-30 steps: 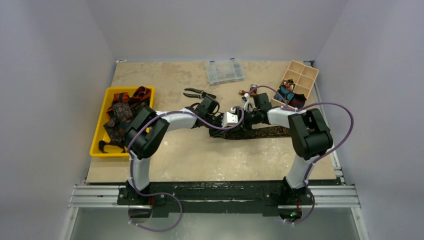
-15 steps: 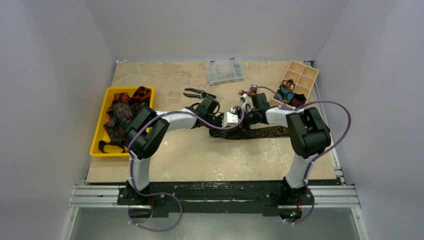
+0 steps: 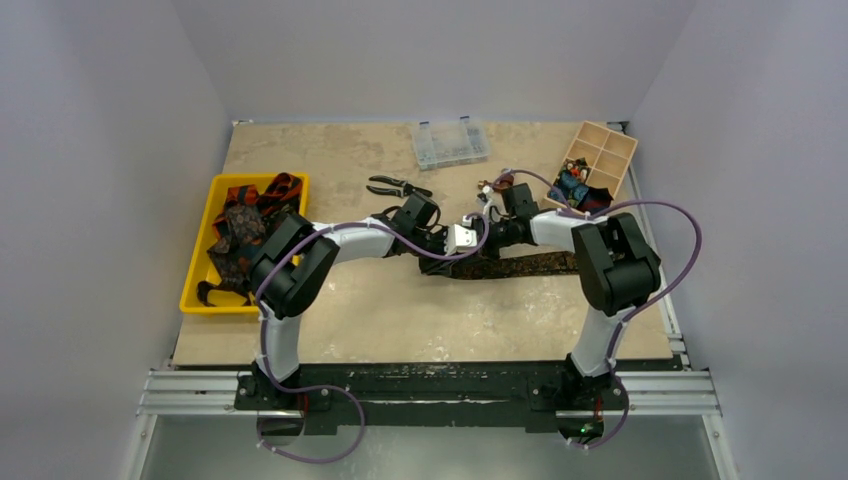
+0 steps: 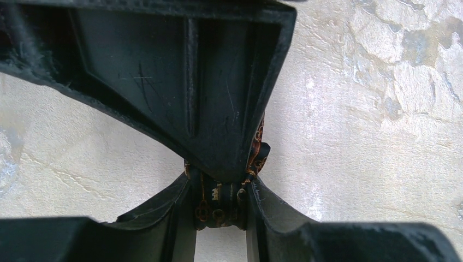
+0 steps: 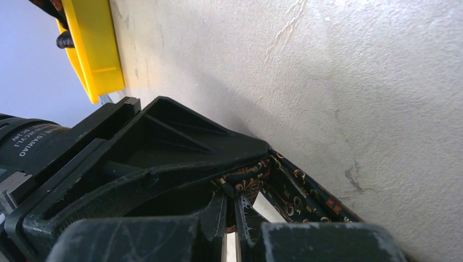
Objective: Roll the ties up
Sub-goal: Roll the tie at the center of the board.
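Grip on the tie point(image 3: 530, 264) by left fingers point(image 4: 218, 188): narrow gap, black tips pressed from both sides on a small bunched fold of the cloth. Right fingers point(image 5: 233, 204) closed fully together, tips touching the same end of the tie, right against one left finger; cannot tell whether any cloth is pinched between them. Both sets tip to tip, low over the tabletop point(image 3: 400, 310) near its middle.

Tie lying flat as a long dark strip, from the fold at the fingers out toward the right arm's side, passing under the right forearm. Thin, narrow cloth, near black with small orange-brown figures. More ties point(image 3: 245, 225) heaped in a yellow plastic tray point(image 3: 197, 262) at the left edge, well apart from the fingers; red, brown and dark patterned.

Fingers of ribbed, scuffed black plastic, wedge-shaped. Tabletop beige, stone-like, mottled, with fine cracks. Black-handled pliers point(image 3: 398, 187) just beyond the left fingers, clear lidded box point(image 3: 450, 143) at the far edge, wooden compartment box point(image 3: 618, 146) at the far right with dark cloth in its nearer compartments.
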Motion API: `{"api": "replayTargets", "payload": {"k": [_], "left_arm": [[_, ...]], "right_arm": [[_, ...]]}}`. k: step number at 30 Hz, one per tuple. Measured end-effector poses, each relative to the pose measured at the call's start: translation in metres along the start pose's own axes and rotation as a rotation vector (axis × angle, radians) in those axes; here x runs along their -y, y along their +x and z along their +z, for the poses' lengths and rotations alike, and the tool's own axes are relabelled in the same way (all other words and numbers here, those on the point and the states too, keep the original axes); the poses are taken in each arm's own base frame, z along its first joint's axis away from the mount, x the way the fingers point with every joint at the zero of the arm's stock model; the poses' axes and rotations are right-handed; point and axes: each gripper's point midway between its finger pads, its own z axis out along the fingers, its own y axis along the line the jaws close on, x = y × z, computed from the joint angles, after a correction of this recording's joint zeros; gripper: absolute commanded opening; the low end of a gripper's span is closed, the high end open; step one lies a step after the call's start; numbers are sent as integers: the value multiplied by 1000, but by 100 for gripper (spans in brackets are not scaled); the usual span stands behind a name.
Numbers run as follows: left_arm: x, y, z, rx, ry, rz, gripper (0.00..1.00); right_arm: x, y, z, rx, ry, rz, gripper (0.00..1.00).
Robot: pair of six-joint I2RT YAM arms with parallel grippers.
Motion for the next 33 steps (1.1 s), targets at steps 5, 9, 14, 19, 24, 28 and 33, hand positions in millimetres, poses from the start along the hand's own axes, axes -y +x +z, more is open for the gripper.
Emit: {"api": "replayTargets", "payload": {"k": [5, 9, 14, 19, 24, 28, 33], "left_arm": [[1, -1, 1, 19, -3, 4, 52], [5, 0, 0, 51, -1, 16, 59], [8, -1, -1, 116, 6, 24, 62], [13, 1, -4, 204, -12, 25, 63], [15, -1, -3, 282, -28, 18, 63], [13, -7, 4, 337, -23, 16, 60], [10, -14, 11, 390, -23, 14, 52]], "right_arm": [[9, 1, 1, -37, 13, -39, 0], [26, 6, -1, -74, 32, -35, 0], [40, 9, -5, -96, 44, -23, 0], [44, 7, -6, -124, 28, -23, 0], [45, 8, -6, -162, -2, -22, 0], [45, 9, -6, -182, -27, -24, 0], [45, 10, -6, -193, -49, -48, 0]]}}
